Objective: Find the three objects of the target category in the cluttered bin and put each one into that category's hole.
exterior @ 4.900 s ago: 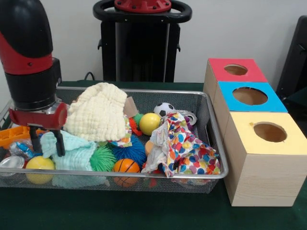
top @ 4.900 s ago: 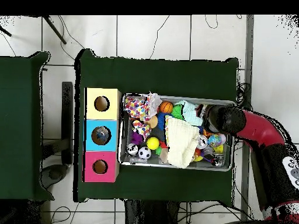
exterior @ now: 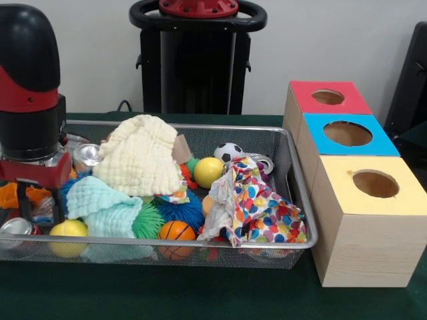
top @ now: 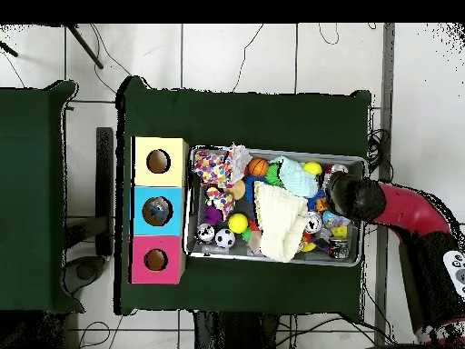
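Note:
The silver wire-mesh bin (exterior: 294,200) is full of clutter; it also shows in the overhead view (top: 272,258). My gripper (exterior: 41,215) is open and reaches down into the bin's left end. Its black fingers (exterior: 24,203) stand apart. A crinkly clear and bluish packet (exterior: 44,207) seems to lie between them, partly hidden. In the overhead view the red and black arm (top: 363,198) covers the gripper at the bin's right end. Blue and white bits (top: 325,218) lie beside it. No other packet shows clearly.
Red (exterior: 328,97), blue (exterior: 347,133) and yellow (exterior: 374,183) boxes with round holes stand right of the bin. Cream cloth (exterior: 140,157), mint cloth (exterior: 107,207), dotted cloth (exterior: 257,207), balls (exterior: 208,171) and shiny cans (exterior: 87,155) fill the bin.

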`<control>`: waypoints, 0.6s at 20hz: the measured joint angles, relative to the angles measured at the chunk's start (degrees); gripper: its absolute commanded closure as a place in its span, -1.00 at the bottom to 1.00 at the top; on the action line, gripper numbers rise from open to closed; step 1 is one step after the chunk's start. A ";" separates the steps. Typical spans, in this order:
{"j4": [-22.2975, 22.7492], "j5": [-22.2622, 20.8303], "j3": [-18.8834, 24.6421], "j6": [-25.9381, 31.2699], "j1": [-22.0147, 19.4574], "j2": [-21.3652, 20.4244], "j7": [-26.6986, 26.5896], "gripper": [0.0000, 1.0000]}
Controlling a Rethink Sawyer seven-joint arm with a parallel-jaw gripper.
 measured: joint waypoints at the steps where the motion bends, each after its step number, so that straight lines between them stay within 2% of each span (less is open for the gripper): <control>1: -0.31 0.01 -0.33 0.00 0.14 -0.01 0.00 -1.00; 12: -0.55 0.15 -0.90 -0.01 0.64 -0.08 0.00 -1.00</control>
